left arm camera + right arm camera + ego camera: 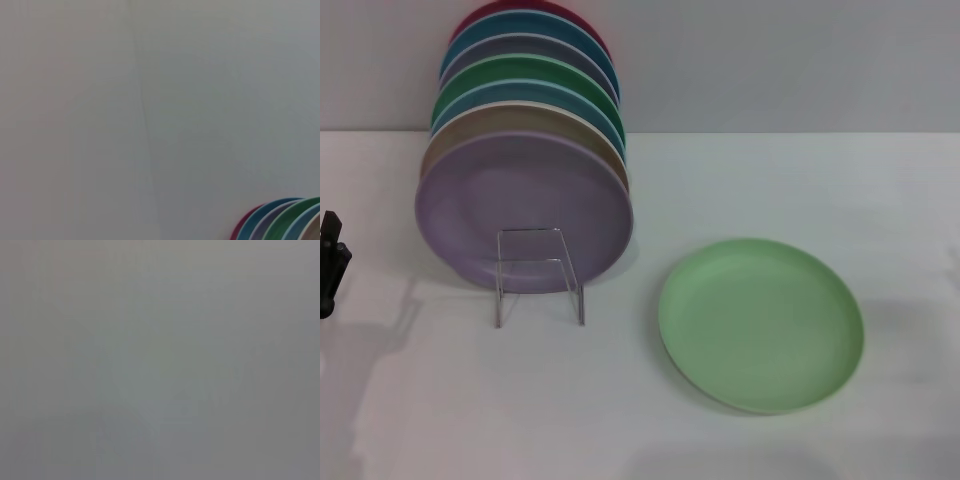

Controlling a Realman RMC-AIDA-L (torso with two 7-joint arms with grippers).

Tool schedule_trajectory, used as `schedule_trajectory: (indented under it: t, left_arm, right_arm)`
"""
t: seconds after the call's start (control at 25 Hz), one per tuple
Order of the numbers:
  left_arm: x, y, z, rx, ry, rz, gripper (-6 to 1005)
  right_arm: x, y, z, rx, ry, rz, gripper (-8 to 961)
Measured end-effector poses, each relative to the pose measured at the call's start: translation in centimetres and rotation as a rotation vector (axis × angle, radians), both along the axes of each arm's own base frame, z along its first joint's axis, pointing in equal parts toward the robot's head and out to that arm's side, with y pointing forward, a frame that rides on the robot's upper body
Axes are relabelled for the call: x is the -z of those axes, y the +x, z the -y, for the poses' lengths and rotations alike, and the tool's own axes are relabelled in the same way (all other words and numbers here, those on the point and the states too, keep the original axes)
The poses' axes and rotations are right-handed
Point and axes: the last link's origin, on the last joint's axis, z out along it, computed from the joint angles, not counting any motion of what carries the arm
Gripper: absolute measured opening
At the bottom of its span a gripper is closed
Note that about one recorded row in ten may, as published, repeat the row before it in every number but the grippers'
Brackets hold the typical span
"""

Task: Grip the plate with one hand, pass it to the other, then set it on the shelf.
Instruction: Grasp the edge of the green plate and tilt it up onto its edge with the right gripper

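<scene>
One light mint-green plate (760, 323) lies flat on the white bench (440, 400), nearest the camera and right of centre, untouched. Left gripper (330, 262) sits at the bench's far left edge, well apart from it; cannot tell whether it is open or closed. Right gripper not in view. Farther back, a wire rack (540, 272) holds upright plates, lilac plate (524, 208) foremost, darker green plate (535, 72) behind.
</scene>
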Motion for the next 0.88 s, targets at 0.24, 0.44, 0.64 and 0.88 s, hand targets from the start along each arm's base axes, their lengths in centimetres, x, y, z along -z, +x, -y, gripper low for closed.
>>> schedule_trajectory:
  t: [0.24, 0.44, 0.64, 0.88]
  left_arm:
    - [-0.2, -0.2, 0.1, -0.005, 0.007, -0.001, 785]
    - [-0.4, 0.0, -0.4, 0.004, 0.006, -0.003, 784]
    - [-0.4, 0.1, -0.8, 0.008, 0.004, -0.009, 784]
    - [-0.5, 0.3, -1.1, 0.014, 0.007, -0.009, 784]
  right_arm:
    - [-0.1, -0.9, -0.4, -0.063, -0.026, -0.025, 795]
    - [-2.7, -2.5, -5.0, -0.096, -0.156, -0.148, 792]
    - [-5.8, -7.3, -10.6, 0.043, -0.379, -0.113, 789]
    - [-7.1, -12.8, -12.5, 0.270, -0.600, -0.041, 790]
